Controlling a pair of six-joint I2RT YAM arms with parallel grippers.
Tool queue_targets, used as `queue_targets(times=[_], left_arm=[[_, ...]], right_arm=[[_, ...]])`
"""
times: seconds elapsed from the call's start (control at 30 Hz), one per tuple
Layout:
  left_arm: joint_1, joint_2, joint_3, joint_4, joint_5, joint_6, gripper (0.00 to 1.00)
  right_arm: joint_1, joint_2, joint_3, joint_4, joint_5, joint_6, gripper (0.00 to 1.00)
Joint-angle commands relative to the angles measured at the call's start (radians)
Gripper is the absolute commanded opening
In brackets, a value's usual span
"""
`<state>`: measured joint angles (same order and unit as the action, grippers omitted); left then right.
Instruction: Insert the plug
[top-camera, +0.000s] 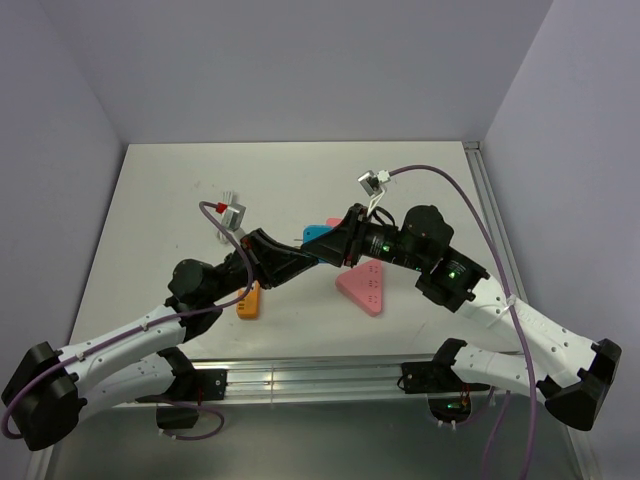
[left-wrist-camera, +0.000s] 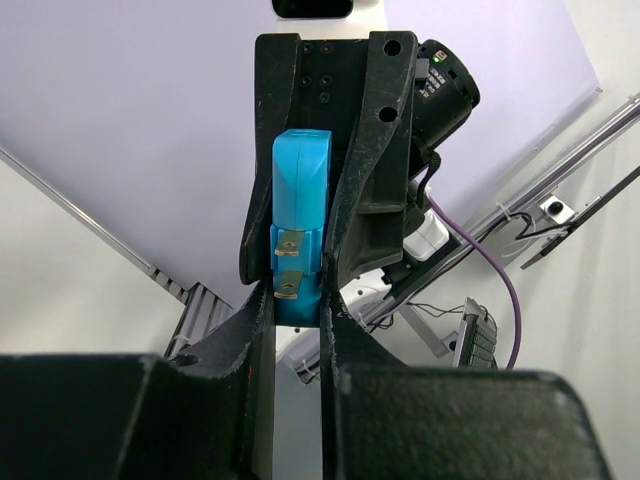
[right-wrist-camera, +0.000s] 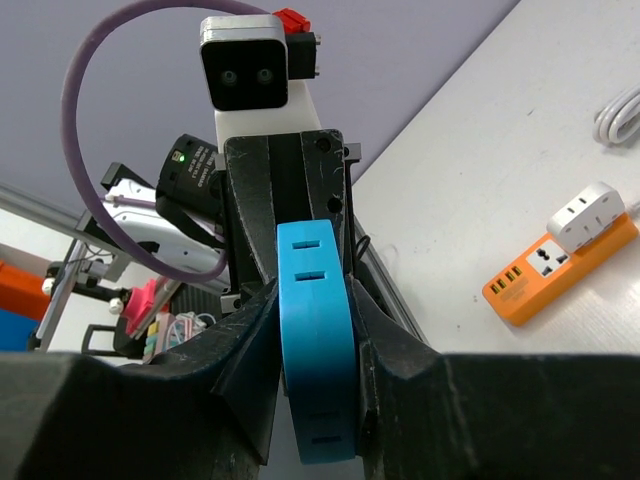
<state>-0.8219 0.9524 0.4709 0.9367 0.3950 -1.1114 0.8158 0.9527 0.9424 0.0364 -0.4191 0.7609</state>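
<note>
The bright-blue plug (top-camera: 316, 234) hangs above the table between both grippers, which meet tip to tip. My right gripper (top-camera: 337, 246) is part open around it; in the right wrist view the plug (right-wrist-camera: 318, 340) fills the gap between my right gripper's (right-wrist-camera: 318, 300) fingers. My left gripper (top-camera: 303, 252) closes on it; in the left wrist view my left gripper (left-wrist-camera: 297, 305) pinches the lower end of the plug (left-wrist-camera: 300, 195), whose metal prongs (left-wrist-camera: 288, 245) point toward the camera. The pink triangular socket block (top-camera: 365, 287) lies on the table under the right arm.
An orange power strip (top-camera: 249, 300) lies near the left arm; the right wrist view shows the strip (right-wrist-camera: 540, 268) with a white plug (right-wrist-camera: 590, 212) in it. A pink item (top-camera: 331, 222) lies behind the blue plug. A white cable (right-wrist-camera: 620, 115) lies at the back left.
</note>
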Motion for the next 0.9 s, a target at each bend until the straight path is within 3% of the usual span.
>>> queue_targets(times=[0.0,0.4,0.87], left_arm=[[0.001,-0.011,-0.002,0.030,-0.004,0.019,0.00],[0.001,-0.003,-0.002,0.040,0.004,0.013,0.00],[0.001,-0.015,-0.009,0.037,0.005,0.013,0.00]], right_arm=[[0.006,-0.003,0.030,0.046,-0.006,-0.006,0.36],[0.006,-0.026,0.025,0.048,0.002,-0.008,0.40],[0.005,-0.020,0.026,0.071,-0.014,0.005,0.34]])
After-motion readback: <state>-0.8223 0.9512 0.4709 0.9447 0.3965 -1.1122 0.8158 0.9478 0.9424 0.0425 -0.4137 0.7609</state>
